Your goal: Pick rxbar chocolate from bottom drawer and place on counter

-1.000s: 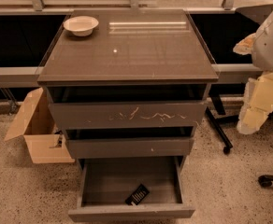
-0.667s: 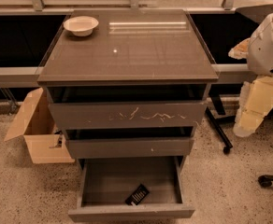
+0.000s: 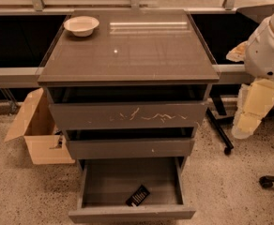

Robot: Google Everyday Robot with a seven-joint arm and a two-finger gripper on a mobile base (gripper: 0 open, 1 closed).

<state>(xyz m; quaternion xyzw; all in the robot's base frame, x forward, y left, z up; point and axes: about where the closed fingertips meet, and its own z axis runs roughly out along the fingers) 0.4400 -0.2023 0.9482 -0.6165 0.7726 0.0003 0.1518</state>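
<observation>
My gripper [image 3: 249,112] hangs beyond the counter's [image 3: 132,55] right edge, higher than its front right corner and apart from the cabinet. The bottom drawer [image 3: 132,213] stands pulled out under the front edge, with the rxbar chocolate [image 3: 138,195] lying askew near its front wall. A white bowl [image 3: 81,26] sits at the back left corner

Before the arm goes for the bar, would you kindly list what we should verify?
1. Bottom drawer pulled open: ok.
2. Rxbar chocolate in view on the drawer floor, near the front: ok.
3. Nothing lying on the bar: ok.
4. Counter has bare room beside the white bowl: ok.
5. Gripper above the open drawer: not ok, it hangs right of the cabinet, apart from it.
</observation>
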